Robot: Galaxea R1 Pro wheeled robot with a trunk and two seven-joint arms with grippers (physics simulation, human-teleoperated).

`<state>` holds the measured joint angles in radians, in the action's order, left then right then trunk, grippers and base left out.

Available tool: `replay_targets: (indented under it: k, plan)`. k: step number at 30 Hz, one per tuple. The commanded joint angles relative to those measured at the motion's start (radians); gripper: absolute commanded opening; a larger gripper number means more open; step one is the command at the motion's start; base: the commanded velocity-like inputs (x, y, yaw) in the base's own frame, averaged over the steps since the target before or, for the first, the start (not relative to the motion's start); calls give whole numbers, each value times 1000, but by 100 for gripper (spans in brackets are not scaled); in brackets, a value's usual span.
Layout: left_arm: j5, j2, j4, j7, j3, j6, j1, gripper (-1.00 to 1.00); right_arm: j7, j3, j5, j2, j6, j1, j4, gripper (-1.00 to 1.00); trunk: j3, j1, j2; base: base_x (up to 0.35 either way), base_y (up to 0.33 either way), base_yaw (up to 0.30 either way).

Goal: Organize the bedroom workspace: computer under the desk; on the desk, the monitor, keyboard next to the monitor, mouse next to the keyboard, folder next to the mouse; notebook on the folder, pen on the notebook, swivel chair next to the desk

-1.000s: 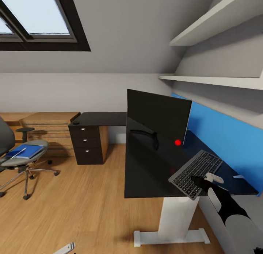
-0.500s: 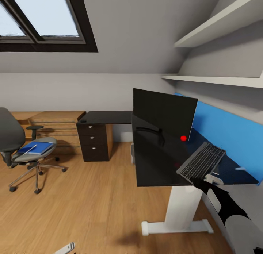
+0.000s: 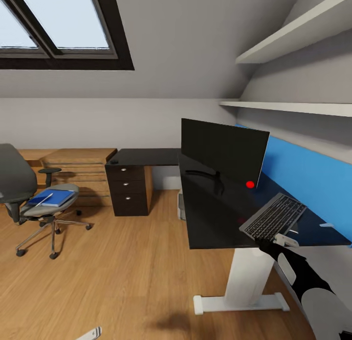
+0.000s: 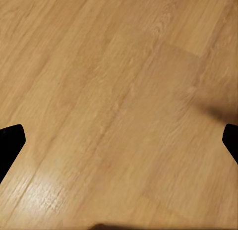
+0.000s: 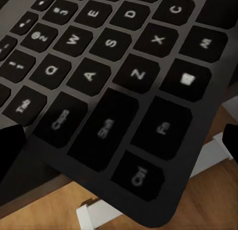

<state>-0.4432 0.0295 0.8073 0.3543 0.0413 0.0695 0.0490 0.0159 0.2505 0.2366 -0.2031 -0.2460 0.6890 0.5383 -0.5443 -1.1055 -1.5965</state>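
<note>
my right gripper (image 3: 266,243) is open over the keyboard (image 3: 273,216) at its near corner, overhanging the desk (image 3: 215,218) front edge; left fingers (image 4: 10,145) spread wide over floor (image 4: 119,91).

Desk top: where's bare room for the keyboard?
Bare glossy top on the desk lies between the monitor stand and the front edge. The right gripper is open over the keyboard at that front corner. Chair seat is crowded.

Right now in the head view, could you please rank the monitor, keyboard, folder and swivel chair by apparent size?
1. swivel chair and monitor: similar, won't rank.
2. keyboard.
3. folder, though it sits farther from the camera.
</note>
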Motion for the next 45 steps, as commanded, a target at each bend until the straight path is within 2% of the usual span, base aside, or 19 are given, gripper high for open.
replay_targets:
  k: [1, 3, 18, 45]
  plan:
    - [-5, 1, 2, 8, 5, 4, 1, 100, 3, 1, 9, 1, -6, 0, 0, 100, -1, 0, 0, 0, 2, 0]
    - [-5, 1, 1, 8, 6, 4, 1, 100, 3, 1, 9, 1, -6, 0, 0, 100, -1, 0, 0, 0, 1, 0]
    - [-6, 1, -1, 9, 20, 4, 1, 100, 3, 1, 9, 1, -6, 0, 0, 100, 46, 58, 105, 0, 0, 0]
    - [-5, 1, -22, 9, 24, 4, 1, 100, 3, 3, 9, 0, -4, 0, 3, 100, 46, 58, 105, 39, -6, 0]
